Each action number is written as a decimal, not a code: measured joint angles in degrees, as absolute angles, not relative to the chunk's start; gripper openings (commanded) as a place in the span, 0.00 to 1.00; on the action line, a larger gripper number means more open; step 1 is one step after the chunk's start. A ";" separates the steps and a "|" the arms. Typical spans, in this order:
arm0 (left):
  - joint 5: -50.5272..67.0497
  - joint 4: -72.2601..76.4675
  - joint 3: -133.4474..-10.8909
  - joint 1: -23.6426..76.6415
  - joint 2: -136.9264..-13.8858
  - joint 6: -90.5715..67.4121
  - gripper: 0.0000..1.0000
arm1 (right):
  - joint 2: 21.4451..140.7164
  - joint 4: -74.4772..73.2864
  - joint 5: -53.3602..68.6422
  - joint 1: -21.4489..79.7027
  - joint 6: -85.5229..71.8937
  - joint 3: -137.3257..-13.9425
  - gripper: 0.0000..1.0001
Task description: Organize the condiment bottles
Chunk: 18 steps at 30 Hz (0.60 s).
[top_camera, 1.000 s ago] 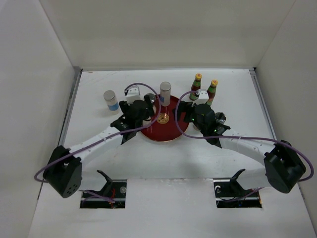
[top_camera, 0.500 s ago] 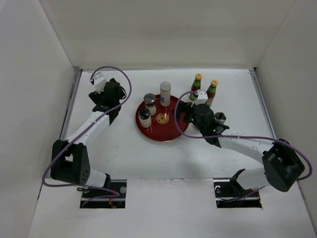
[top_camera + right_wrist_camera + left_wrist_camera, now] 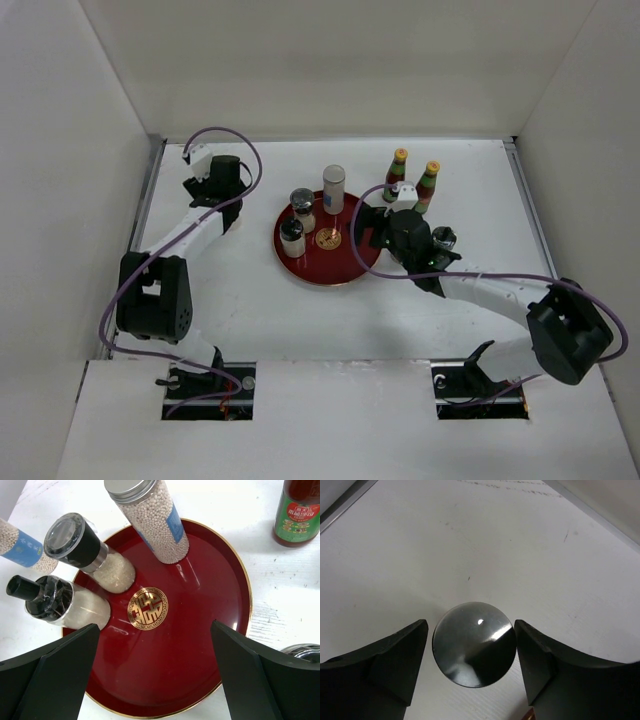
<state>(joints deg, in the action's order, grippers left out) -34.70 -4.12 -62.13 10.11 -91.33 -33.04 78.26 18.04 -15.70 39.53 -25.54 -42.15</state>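
My left gripper (image 3: 222, 188) is at the back left. It is open, its jaws either side of the round grey cap (image 3: 472, 650) of the blue-labelled jar (image 3: 20, 547), with a small gap on the left. The top view hides most of that jar. My right gripper (image 3: 376, 228) is open and empty over the right half of the red tray (image 3: 200, 645). On the tray stand a tall silver-capped jar (image 3: 333, 188), a black-capped shaker (image 3: 301, 208) and a grinder (image 3: 291, 236). Two dark sauce bottles with yellow caps (image 3: 398, 172) (image 3: 428, 182) stand behind the right gripper.
A small shaker with a silver top (image 3: 443, 238) stands on the table just right of my right gripper and shows in the right wrist view (image 3: 302, 652). White walls enclose the table on the left, back and right.
My left arm has swung from the tray's left side to the back left and now brackets the blue-labelled jar's cap. Two shakers stand uncovered on the tray. The right arm has barely moved.
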 measured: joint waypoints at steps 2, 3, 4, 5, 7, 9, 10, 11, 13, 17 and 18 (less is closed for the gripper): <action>-34.59 -3.90 -62.13 10.02 -91.61 -32.99 0.43 | 78.41 18.04 -15.64 39.55 -25.54 -42.15 1.00; -34.63 -3.88 -62.13 10.02 -91.61 -32.93 0.38 | 78.41 18.04 -15.64 39.53 -25.54 -42.15 1.00; -34.65 -3.90 -62.13 10.04 -91.61 -32.93 0.35 | 78.41 18.09 -15.64 39.53 -25.54 -42.15 1.00; -34.70 -3.88 -62.13 10.13 -91.59 -32.93 0.33 | 78.41 18.09 -15.62 39.53 -25.54 -42.15 1.00; -34.68 -3.99 -61.52 10.55 -90.61 -32.95 0.32 | 78.41 18.06 -15.64 39.53 -25.54 -42.15 1.00; -34.83 -4.67 -60.18 11.53 -88.01 -32.86 0.32 | 78.41 18.11 -15.62 39.53 -25.54 -42.15 1.00; -35.11 -5.15 -59.46 12.38 -85.97 -32.67 0.32 | 78.41 18.11 -15.62 39.53 -25.54 -42.15 1.00; -35.33 -5.58 -58.89 13.56 -83.48 -32.29 0.32 | 78.41 18.11 -15.64 39.53 -25.56 -42.15 1.00; -35.70 -6.17 -58.61 16.62 -77.95 -31.42 0.32 | 78.39 18.13 -15.64 39.53 -25.56 -42.15 1.00; -36.01 -3.95 -59.59 25.34 -67.33 -29.39 0.31 | 78.28 18.17 -15.66 39.46 -25.58 -42.15 1.00; -36.05 -3.11 -60.25 27.73 -65.89 -28.86 0.31 | 78.15 18.20 -15.68 39.44 -25.67 -42.15 1.00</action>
<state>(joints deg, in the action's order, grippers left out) -36.05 -3.11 -60.25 27.73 -65.89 -28.86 78.15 18.20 -15.68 39.44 -25.67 -42.15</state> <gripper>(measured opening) 0.589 0.998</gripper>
